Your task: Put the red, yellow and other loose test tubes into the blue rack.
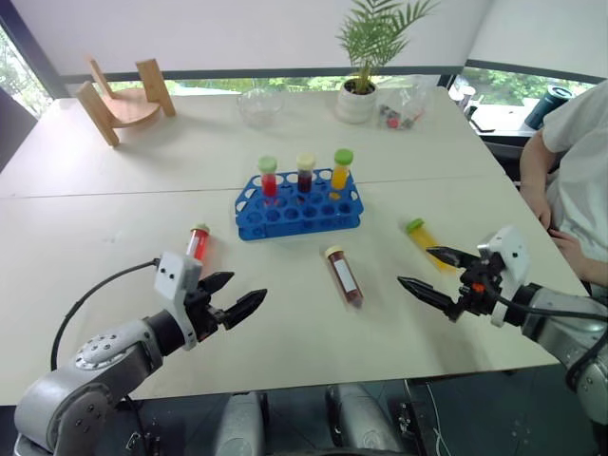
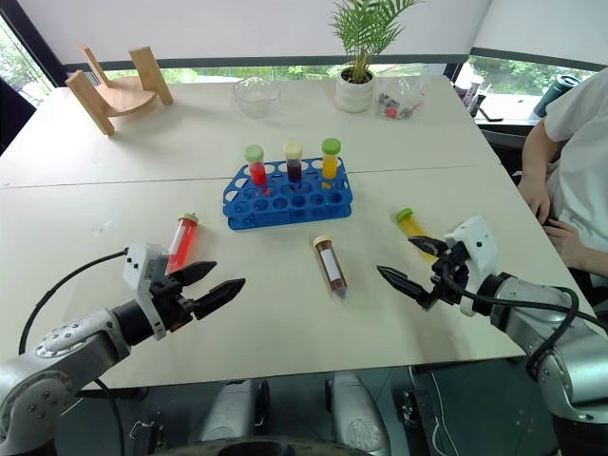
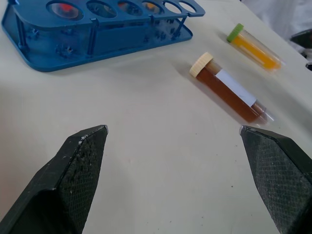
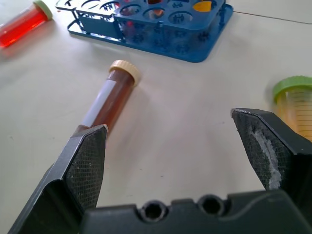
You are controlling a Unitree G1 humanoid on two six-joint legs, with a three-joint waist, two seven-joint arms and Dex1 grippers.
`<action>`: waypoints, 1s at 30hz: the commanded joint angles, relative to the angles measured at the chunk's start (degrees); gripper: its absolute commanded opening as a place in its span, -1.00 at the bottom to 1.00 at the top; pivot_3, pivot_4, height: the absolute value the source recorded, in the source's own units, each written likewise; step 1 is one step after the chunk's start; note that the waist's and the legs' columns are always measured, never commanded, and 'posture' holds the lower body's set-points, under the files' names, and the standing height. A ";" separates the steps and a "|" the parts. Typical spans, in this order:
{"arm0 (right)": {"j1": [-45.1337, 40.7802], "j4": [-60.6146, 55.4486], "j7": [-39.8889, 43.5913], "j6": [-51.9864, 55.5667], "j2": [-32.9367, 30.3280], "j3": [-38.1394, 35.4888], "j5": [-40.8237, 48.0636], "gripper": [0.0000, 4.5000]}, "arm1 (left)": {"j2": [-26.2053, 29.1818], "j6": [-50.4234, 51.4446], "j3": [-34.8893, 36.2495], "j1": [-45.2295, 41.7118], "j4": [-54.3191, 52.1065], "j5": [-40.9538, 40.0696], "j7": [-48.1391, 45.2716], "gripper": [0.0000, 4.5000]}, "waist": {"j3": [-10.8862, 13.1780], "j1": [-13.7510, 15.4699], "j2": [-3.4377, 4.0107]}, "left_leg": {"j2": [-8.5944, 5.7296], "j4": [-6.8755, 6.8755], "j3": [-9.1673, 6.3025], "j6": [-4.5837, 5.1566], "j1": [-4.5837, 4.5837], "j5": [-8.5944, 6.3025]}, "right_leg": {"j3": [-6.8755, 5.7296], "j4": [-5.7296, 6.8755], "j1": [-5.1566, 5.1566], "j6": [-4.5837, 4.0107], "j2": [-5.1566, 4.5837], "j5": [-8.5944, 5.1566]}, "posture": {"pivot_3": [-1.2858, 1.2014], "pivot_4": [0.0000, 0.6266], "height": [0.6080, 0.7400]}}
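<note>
With both our left gripper (image 1: pixel 236 296) and right gripper (image 1: pixel 432 272) spread wide and empty, we are still on the reach, so next we move in on the yellow tube (image 1: pixel 427 242) lying at four o'clock of the blue rack (image 1: pixel 299 211).

Left hand (image 1: pixel 237 296): two black fingers, wedge-shaped and tapering to points, with a fine cross-hatched texture on their inner faces.
Left hand housing: a white boxy block directly behind the fingers, with two small dark dots on its face.
Left arm: rounded silver-grey metal shells behind the white block, with a black joint between them; a thin black cable loops out from behind the housing.
Right hand (image 1: pixel 435 272): the same black pointed fingers; one inner face has a scuffed pale patch.
Right hand base: a black bar below the fingers with two round screw holes.
Right hand housing: a white block behind the fingers, with a small orange-red spot beside it.
Right arm: silver-grey shell, black cables along it.
</note>
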 commanded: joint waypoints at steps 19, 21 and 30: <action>-61.72 55.36 23.36 17.29 -7.05 49.23 -25.69 1.00 | 7.48 -11.25 -5.73 -7.11 6.46 7.52 -16.30 0.99 | 0.22 0.00 0.22 | 0.04 -0.03 0.24 0.44 -1.17 -0.24 | -0.01 -0.25 -1.19 0.20 -0.07 0.23 | 0.03 -0.52 1.00; -63.51 61.68 24.34 14.92 -4.08 50.21 -27.99 1.00 | 6.93 -11.62 -5.86 -6.34 5.85 7.87 -15.79 0.99 | 0.22 -0.01 0.22 | 0.04 -0.03 0.23 0.45 -1.18 -0.24 | -0.02 -0.23 -1.21 0.20 -0.06 0.23 | 0.03 -0.52 1.00; -66.40 73.07 29.37 8.27 1.66 49.44 -34.71 -0.55 | 6.38 -11.87 -4.72 -4.13 4.09 8.51 -14.39 1.00 | 0.20 -0.08 0.21 | 0.04 0.17 0.22 0.44 -1.05 -0.23 | -0.03 -0.14 -1.02 0.21 -0.05 0.25 | 0.03 -0.52 1.00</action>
